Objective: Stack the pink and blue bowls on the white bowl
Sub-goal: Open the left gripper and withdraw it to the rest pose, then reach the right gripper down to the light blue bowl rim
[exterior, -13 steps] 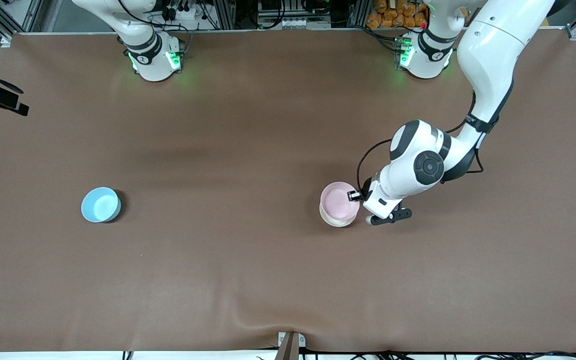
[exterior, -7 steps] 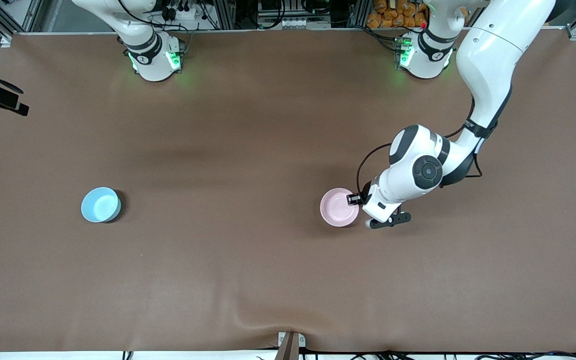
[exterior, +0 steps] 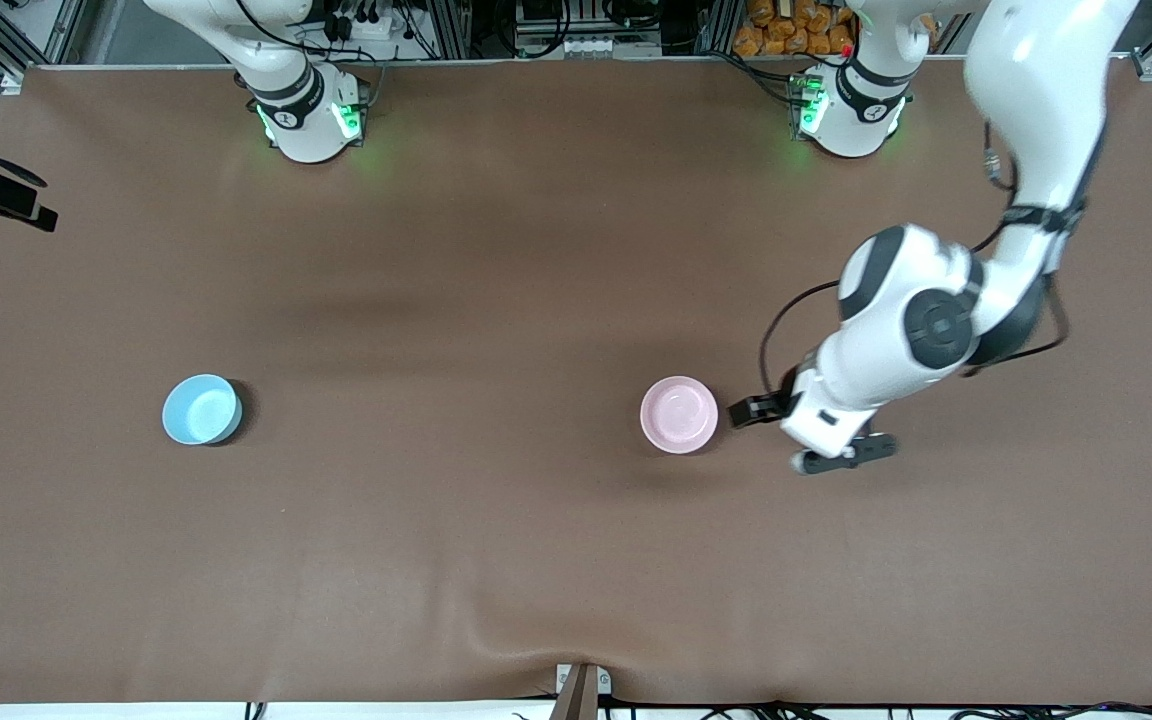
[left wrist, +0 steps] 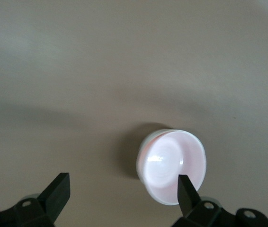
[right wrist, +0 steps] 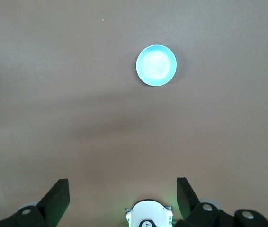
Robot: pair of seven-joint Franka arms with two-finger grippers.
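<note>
My left hand [exterior: 748, 412] hangs wide open and empty beside the pink bowl [exterior: 678, 414], nested on the white bowl [left wrist: 146, 146]. Next, my open, waiting right hand [right wrist: 123, 195] must fetch the blue bowl [exterior: 201, 409].

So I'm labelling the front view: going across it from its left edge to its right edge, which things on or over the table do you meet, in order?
blue bowl → pink bowl, nested in the white bowl → left gripper, open, beside the stack.

Bare table [exterior: 456, 300] around blue bowl [exterior: 201, 409]
</note>
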